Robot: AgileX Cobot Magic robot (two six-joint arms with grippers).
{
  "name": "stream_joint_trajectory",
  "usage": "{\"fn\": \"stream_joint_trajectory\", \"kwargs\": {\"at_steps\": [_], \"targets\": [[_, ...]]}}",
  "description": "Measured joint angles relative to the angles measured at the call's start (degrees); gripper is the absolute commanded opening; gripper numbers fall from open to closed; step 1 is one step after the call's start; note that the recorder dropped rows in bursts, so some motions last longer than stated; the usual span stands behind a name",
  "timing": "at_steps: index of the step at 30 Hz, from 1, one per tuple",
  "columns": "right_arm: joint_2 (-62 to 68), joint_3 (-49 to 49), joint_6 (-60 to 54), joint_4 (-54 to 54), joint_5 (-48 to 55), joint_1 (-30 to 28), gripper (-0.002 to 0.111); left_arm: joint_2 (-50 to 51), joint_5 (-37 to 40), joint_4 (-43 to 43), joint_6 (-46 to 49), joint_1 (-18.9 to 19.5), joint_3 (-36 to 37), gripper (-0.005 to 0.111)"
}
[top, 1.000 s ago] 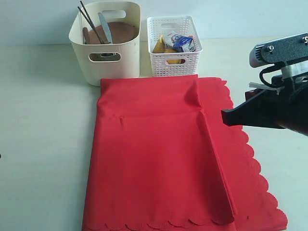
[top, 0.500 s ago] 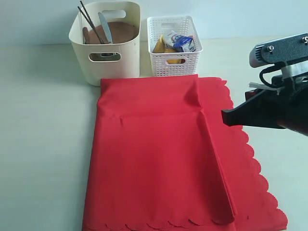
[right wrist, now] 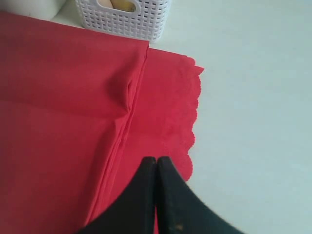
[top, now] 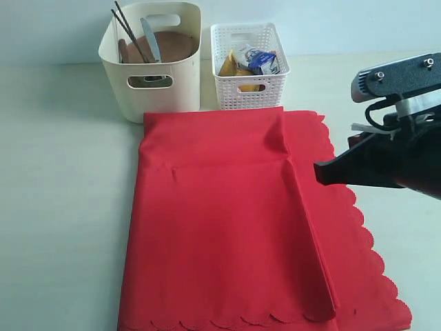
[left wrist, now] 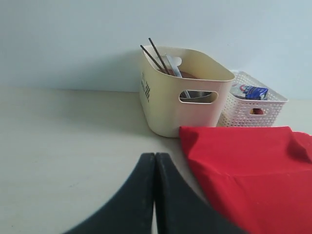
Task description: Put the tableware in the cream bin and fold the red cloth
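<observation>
The red cloth (top: 220, 221) lies flat on the table, one layer folded over with a ridge near its right side and a scalloped edge (top: 358, 214) on the right. Behind it stands the cream bin (top: 155, 89), holding dark chopsticks (top: 127, 31), a steel knife (top: 151, 38) and a brown plate (top: 173, 47). My right gripper (top: 318, 172) is shut and empty, hovering over the cloth's scalloped strip (right wrist: 180, 112). The left gripper (left wrist: 155, 156) is shut and empty over bare table, just left of the cloth (left wrist: 253, 165) and in front of the bin (left wrist: 180, 105).
A white lattice basket (top: 249, 69) with a blue-and-white snack packet and yellow food stands right of the cream bin, touching the cloth's far edge. Bare table lies on both sides of the cloth.
The right arm has shifted slightly left and down over the cloth's right edge. Cloth, bin and basket have not moved.
</observation>
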Motion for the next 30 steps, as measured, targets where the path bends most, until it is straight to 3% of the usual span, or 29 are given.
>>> {"fn": "stream_joint_trajectory", "kwargs": {"at_steps": [30], "targets": [[0.00, 0.00, 0.00, 0.00, 0.00, 0.00, 0.000, 0.00, 1.90, 2.17, 3.38, 0.00, 0.00, 0.002]]}}
